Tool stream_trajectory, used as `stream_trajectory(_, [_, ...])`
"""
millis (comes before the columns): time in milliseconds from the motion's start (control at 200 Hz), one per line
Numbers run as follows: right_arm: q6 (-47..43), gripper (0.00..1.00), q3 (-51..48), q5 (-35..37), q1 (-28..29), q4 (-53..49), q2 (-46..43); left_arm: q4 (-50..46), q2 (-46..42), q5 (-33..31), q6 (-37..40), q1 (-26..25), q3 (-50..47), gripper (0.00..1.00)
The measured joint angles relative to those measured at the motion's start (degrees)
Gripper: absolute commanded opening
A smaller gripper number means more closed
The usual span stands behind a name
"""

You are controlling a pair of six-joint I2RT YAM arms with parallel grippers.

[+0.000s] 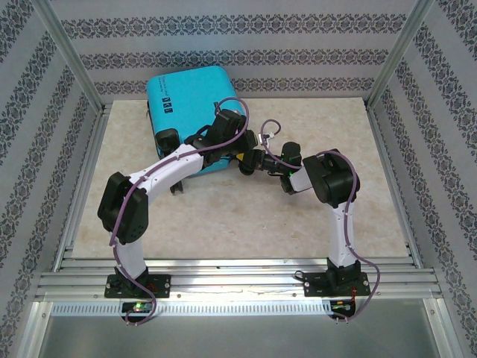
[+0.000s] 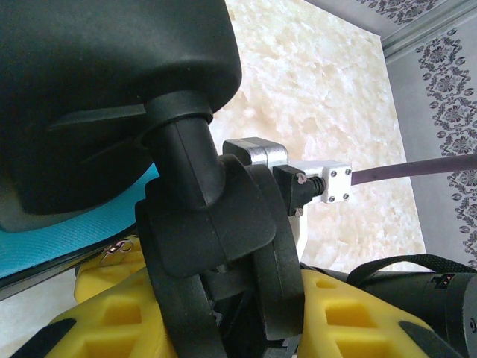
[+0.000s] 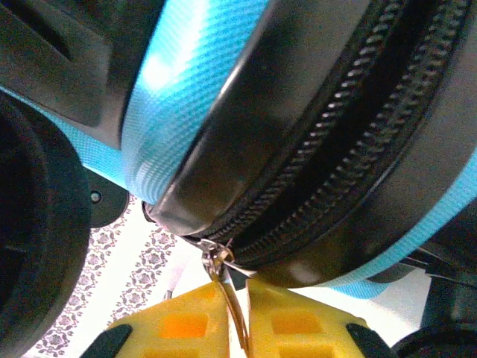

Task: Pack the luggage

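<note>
Right claw (image 3: 235,322) nipping the zipper pull (image 3: 217,261) of the luggage (image 3: 190,74), left claw (image 2: 229,317) clamping its black caster (image 2: 216,216): tugged askew, the thin tab may slip free.

Desk (image 1: 246,224): cream marbled top, matte, evenly lit. 3 walls close it in: back wall (image 1: 298,45), left wall (image 1: 33,149), right wall (image 1: 447,149). All papered in horizontal bands of dark floral ornament on pale ground. 2 aluminium posts (image 1: 71,56) slant up at back corners. Ribbed aluminium rails (image 1: 238,270) run along near edge, bright glare on them. Below, perforated strip (image 1: 238,307), then grey sheet (image 1: 238,335), possibly metal. Light diffuse, shadows soft.
</note>
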Motion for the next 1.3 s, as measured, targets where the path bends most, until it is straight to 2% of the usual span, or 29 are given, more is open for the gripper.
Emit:
stream_trajectory(95, [0.0, 0.00, -0.5, 0.0, 0.0, 0.7, -0.4, 0.0, 0.0, 0.0, 0.0, 0.0, 0.0, 0.09])
stream_trajectory(325, [-1.0, 0.00, -2.1, 2.3, 0.0, 0.4, -1.4, 0.1, 0.0, 0.0, 0.0, 0.0, 0.0, 0.06])
stream_trajectory(635, [-7.4, 0.00, -7.0, 8.8, 0.1, -4.6, -6.3, 0.7, -0.1, 1.5, 0.0, 0.0, -0.7, 0.04])
stream_trajectory(1004, [-22.6, 0.00, -7.6, 18.5, 2.7, -25.7, -15.7, 3.5, -2.6, 2.1, 0.5, -0.1, -4.9, 0.00])
stream_trajectory(1299, [-33.2, 0.00, -7.7, 23.3, 4.1, -39.4, -21.5, 2.7, -6.6, 3.2, 4.9, -0.3, -9.3, 0.00])
